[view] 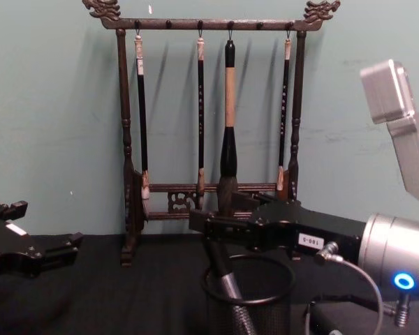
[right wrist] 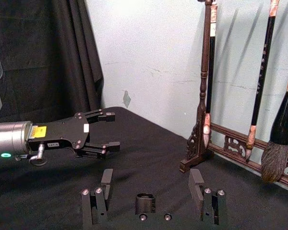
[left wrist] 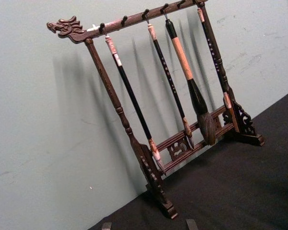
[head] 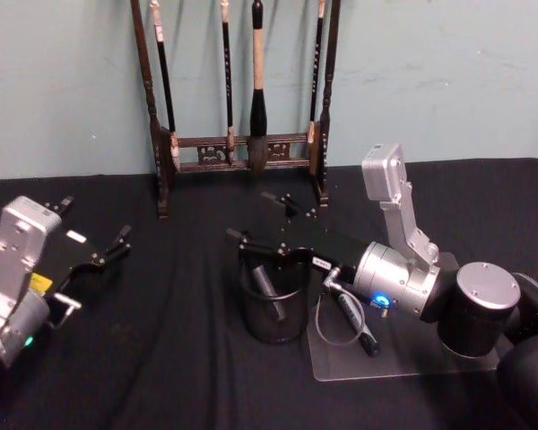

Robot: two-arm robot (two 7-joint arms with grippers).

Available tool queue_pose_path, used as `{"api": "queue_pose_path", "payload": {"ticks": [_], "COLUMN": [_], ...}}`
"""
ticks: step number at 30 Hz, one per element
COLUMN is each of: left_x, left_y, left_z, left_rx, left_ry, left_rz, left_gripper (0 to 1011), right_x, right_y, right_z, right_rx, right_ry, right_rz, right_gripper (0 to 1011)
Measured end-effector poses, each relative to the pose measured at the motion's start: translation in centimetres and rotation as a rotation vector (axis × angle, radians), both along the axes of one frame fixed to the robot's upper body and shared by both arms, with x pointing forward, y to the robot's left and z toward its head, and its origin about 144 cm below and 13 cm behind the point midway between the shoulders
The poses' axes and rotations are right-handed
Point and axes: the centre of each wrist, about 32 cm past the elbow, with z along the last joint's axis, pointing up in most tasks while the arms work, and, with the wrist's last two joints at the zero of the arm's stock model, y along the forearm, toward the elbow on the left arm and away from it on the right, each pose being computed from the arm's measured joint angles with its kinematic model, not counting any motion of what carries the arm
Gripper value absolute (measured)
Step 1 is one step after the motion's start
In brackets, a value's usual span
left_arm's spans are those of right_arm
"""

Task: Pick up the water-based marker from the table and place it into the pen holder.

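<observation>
A tall dark wooden brush rack with carved dragon ends point(view: 209, 23) point(head: 242, 141) point(left wrist: 115, 103) point(right wrist: 204, 96) stands at the back of the table, close to a pale blue-green wall point(head: 430, 72). Four brushes hang tip-down from its top bar. Three are slim dark calligraphy brushes point(view: 140, 112), and one is a thick tan-handled brush with a full black tuft point(view: 228, 125) point(head: 257, 90) point(left wrist: 187, 67). A black cloth point(head: 161, 358) covers the table. A clear flat plastic plate point(head: 394, 358) lies on it at the front right. A black curtain point(right wrist: 48, 57) hangs beside the wall.

Pen holder point(head: 287, 327): black, criss-cross mesh. Marker point(view: 229, 289): dark grey. Table cloth point(head: 161, 358): plain black. Wall point(view: 56, 105): pale blue-green. Brush rack point(view: 123, 105): dark brown. Big brush point(view: 228, 84): tan handle, black tip. Right arm point(head: 399, 278): silver, blue light. Left arm point(head: 18, 242): silver, yellow sticker.
</observation>
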Motion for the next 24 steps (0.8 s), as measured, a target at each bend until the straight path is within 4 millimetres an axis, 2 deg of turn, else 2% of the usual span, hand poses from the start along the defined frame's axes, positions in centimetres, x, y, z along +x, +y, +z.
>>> {"api": "queue_pose_path", "payload": {"ticks": [12,24], "left_x": [0.0,0.0], "left_y": [0.0,0.0], "left_z": [0.0,0.0], "left_rx": [0.000,0.000], "left_ry": [0.000,0.000], "left_rz": [0.000,0.000], "left_gripper": [1001,1001], "right_x": [-0.4,-2.3], "right_y": [-0.7,-4.2], "right_z": [0.9,3.1], "right_rx": [0.020,0.000], "right_ry": [-0.020,-0.060], "right_rz": [-0.015,-0.114], "right_gripper": [1002,1002]}}
